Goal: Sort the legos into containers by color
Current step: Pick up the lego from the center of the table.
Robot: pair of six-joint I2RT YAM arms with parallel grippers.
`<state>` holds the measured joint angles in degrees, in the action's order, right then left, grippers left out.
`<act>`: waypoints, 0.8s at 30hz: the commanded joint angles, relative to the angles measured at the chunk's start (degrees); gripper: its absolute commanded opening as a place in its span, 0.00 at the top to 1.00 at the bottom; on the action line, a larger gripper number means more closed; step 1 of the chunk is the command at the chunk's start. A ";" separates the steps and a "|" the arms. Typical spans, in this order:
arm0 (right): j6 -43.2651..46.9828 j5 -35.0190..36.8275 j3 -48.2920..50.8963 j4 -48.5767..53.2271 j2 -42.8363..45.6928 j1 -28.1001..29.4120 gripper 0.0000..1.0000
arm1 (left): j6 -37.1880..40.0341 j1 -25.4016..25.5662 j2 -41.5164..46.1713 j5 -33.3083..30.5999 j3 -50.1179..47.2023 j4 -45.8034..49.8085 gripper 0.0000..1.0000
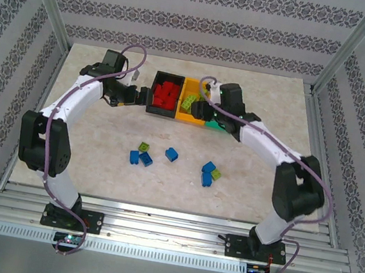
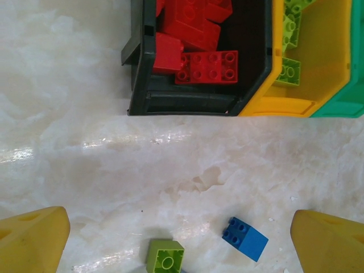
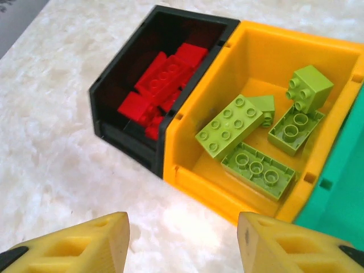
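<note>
Several lime legos (image 3: 236,122) lie in the orange bin (image 3: 267,51) beyond the parted right end effector (image 3: 182,239).

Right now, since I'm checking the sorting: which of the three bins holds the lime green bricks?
The orange bin, in the middle of the row; the black bin beside it holds red bricks.

Pale marbled table (image 1: 83,140), glossy in places. Carries at far centre three joined bins in one row, left to right: black bin (image 1: 161,111), orange bin (image 1: 187,117), green bin (image 2: 348,99), neighbouring walls touching. Carries loose legos toward the near edge, well apart from the bins: left lime brick (image 1: 144,147) just beside left blue pair (image 1: 139,159); lone blue brick (image 1: 171,154) between the groups; right blue pair (image 1: 206,172) just beside right lime brick (image 1: 216,175).
</note>
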<state>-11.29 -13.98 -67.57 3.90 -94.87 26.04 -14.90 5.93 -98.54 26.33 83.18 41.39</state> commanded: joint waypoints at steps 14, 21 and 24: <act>1.74 7.52 29.06 -14.52 20.04 1.38 0.46 | 6.92 5.02 -11.78 -2.47 9.95 16.55 0.04; 1.20 8.70 32.18 -18.87 22.50 1.53 0.47 | 9.48 11.64 -18.46 -5.31 13.00 23.76 0.09; 1.29 10.11 34.29 -20.51 25.14 2.12 0.47 | 10.22 14.53 -22.09 -8.25 14.27 26.97 0.13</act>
<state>-9.21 -6.00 -34.89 -11.29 -72.75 27.55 -7.35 18.11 -117.89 21.69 95.74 60.84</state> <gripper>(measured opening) 0.534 0.881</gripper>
